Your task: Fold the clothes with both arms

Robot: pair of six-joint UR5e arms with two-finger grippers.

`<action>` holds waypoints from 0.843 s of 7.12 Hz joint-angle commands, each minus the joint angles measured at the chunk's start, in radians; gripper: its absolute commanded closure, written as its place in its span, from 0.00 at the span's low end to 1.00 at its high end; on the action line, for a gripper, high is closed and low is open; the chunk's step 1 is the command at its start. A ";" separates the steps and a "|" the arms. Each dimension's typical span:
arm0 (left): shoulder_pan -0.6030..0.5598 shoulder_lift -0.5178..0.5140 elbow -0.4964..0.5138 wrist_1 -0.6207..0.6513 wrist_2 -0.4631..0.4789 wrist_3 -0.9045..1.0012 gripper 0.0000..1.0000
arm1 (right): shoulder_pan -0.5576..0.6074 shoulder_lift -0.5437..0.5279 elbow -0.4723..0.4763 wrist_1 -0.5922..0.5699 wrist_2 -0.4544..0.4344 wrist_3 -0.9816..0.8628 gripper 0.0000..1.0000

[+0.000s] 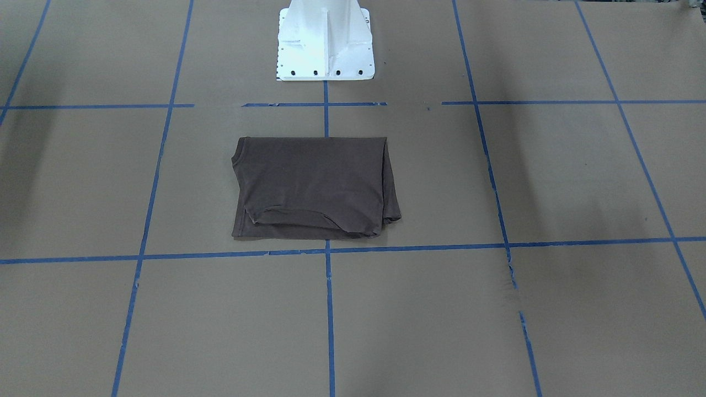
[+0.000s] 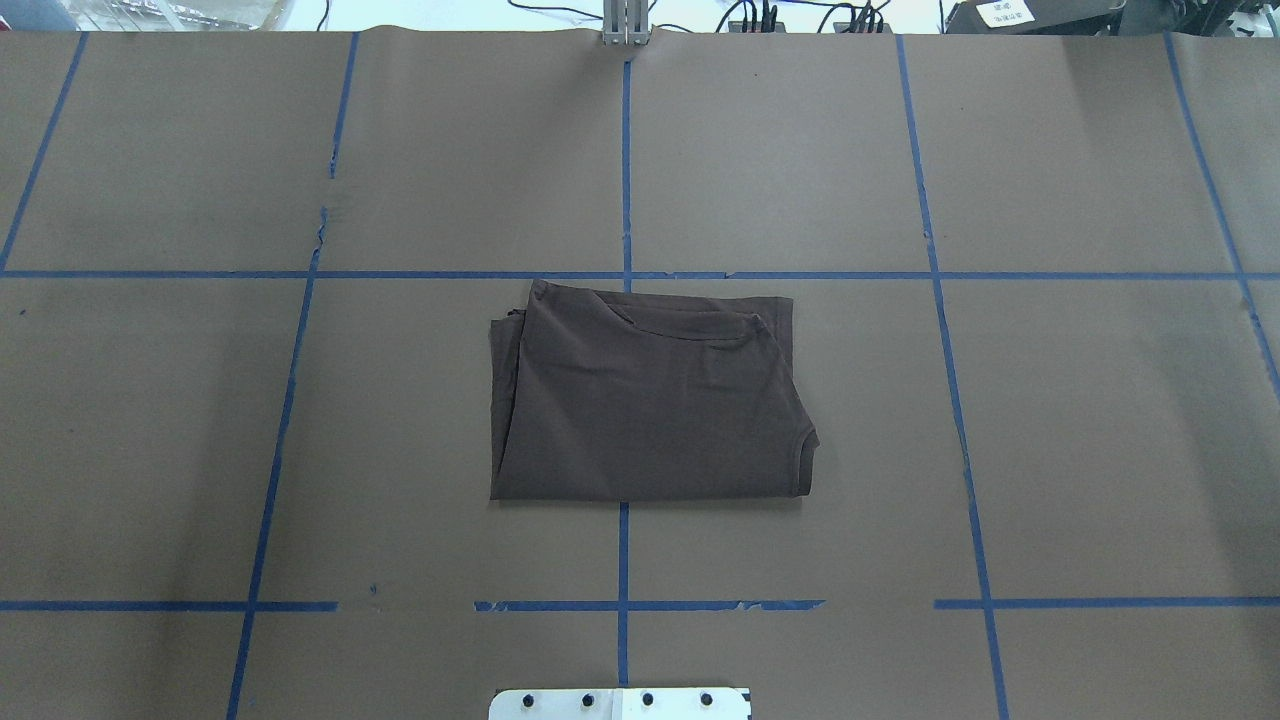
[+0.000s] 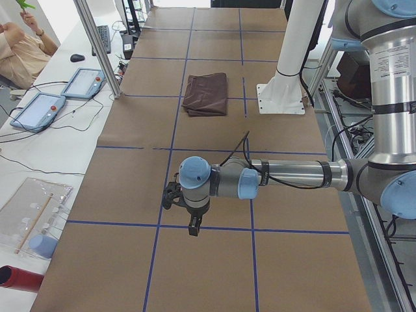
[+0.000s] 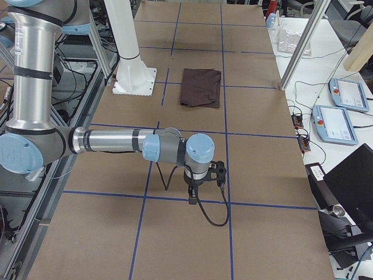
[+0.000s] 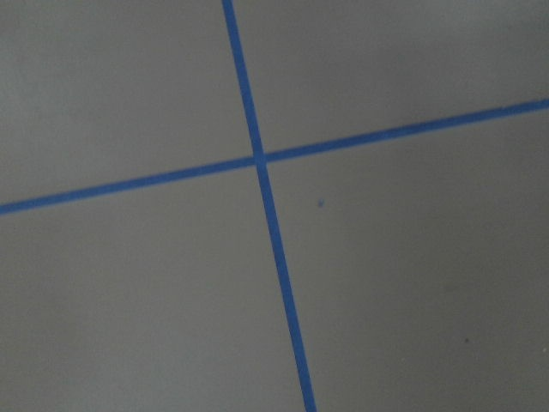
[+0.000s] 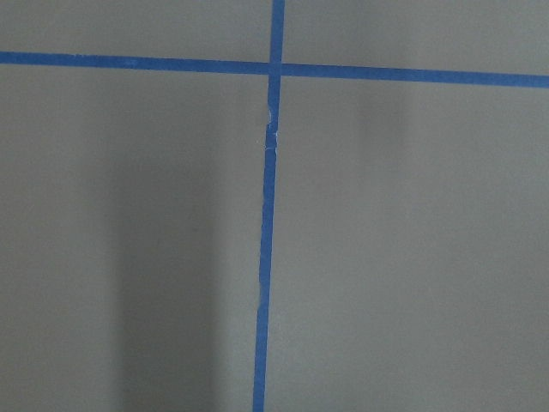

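The dark brown T-shirt [image 1: 314, 187] lies folded into a neat rectangle at the middle of the table [image 2: 650, 395], in front of the pedestal. It also shows small in the side views [image 3: 207, 94] [image 4: 201, 87]. Neither arm touches it. My left gripper [image 3: 193, 227] hangs over bare paper far out toward the table's left end, pointing down. My right gripper [image 4: 192, 195] hangs likewise toward the right end. I cannot tell whether either is open or shut. Both wrist views show only brown paper and blue tape lines.
The white pedestal base [image 1: 325, 44] stands behind the shirt. Blue tape lines [image 2: 625, 275] grid the brown paper. Beside the table are teach pendants [image 3: 38, 110] [image 4: 348, 93], a metal post [image 3: 97, 45], and a seated person [image 3: 19, 52].
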 commanded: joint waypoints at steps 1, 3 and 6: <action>0.001 -0.020 0.029 -0.038 0.015 0.000 0.00 | 0.000 -0.005 0.002 0.002 -0.004 0.006 0.00; -0.001 -0.012 0.028 -0.044 0.005 0.001 0.00 | 0.000 -0.022 0.008 0.025 -0.006 0.028 0.00; -0.001 -0.011 0.029 -0.045 0.005 0.001 0.00 | -0.023 -0.026 0.011 0.166 -0.033 0.196 0.00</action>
